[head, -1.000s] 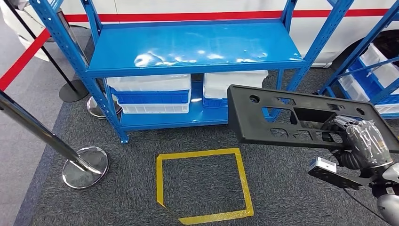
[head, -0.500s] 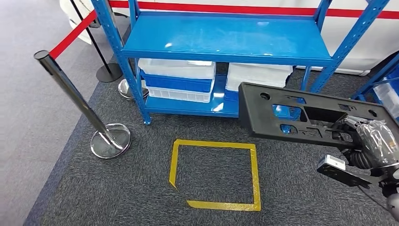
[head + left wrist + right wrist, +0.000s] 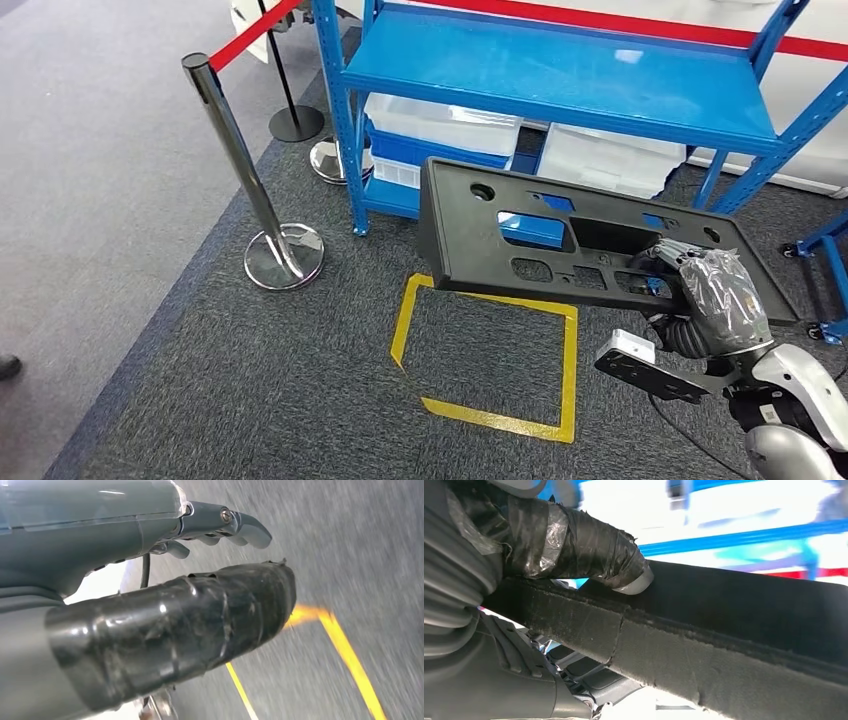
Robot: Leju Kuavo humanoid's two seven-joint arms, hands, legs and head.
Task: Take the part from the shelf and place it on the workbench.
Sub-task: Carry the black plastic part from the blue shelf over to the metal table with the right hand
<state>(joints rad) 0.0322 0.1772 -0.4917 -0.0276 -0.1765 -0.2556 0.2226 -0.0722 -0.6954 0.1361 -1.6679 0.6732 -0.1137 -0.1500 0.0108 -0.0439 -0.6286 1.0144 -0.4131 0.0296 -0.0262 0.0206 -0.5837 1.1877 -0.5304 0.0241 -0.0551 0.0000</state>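
Part in the right hand, away from the shelf

The black plastic panel [image 3: 560, 235] lies flat in the air, held at one end by the right hand [image 3: 715, 300], probably so it stays level while carried. Beyond it stands the blue shelf [image 3: 570, 70]; below is a yellow floor square [image 3: 490, 350]. The left hand [image 3: 150, 580] holds nothing, fingers apart.
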